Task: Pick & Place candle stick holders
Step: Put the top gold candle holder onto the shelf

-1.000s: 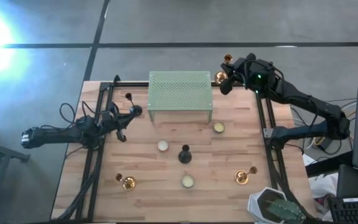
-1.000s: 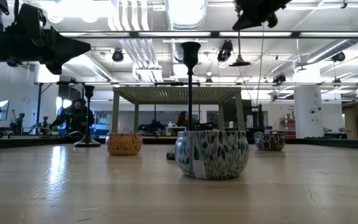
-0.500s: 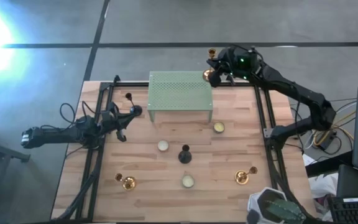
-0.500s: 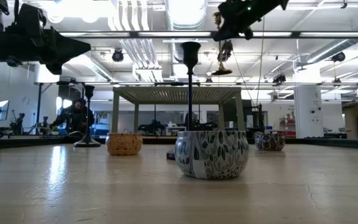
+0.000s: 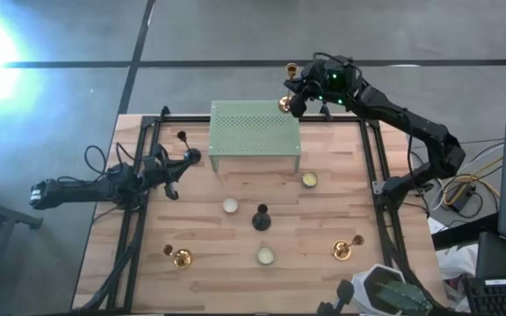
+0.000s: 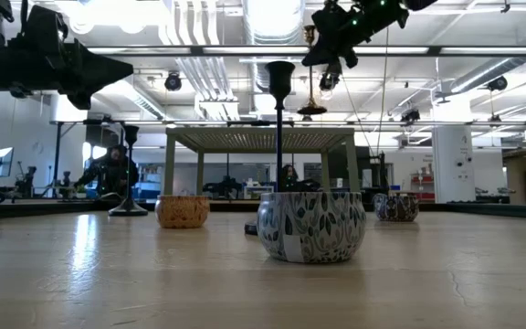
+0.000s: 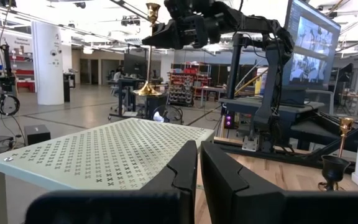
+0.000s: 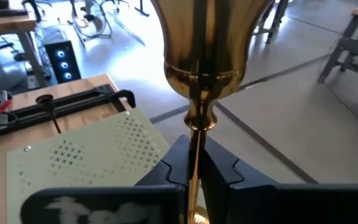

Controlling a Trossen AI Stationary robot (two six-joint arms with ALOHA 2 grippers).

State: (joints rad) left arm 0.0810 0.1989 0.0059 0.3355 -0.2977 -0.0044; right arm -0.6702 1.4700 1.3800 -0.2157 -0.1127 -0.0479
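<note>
Right claw (image 5: pixel 299 95) clamped on the slim stem of a gold candle holder (image 5: pixel 286 102), held high above the far right corner of the green stand (image 5: pixel 255 130). Round base of that holder hanging over the stand's corner edge in the high view; stem running up between the two dark fingers (image 8: pixel 178 163) in the right wrist view, flared gold cup and knob above them. Seen from the low view as a thin gold stick with a small cup at the top and a disc base, well clear of the stand's top.

Left claw (image 5: pixel 189 157) parked near the stand's left end, well above the table (image 5: pixel 209 254), fingers nearly together with a thin gap and nothing between them. Short black candle holder (image 5: pixel 182 137) upright just beyond it, by the left rail.

Below the right claw, perforated stand top bare. Farther toward the near side of the table: a second black candle holder (image 5: pixel 261 218) upright near the middle, three small round candle tins (image 5: pixel 230 205) scattered around it. Gold candle holder (image 5: pixel 177 256) standing upright near the near-left corner, another gold candle holder (image 5: pixel 345 247) upright near the near-right, both well apart from either claw. Black frame rails along both table sides.
</note>
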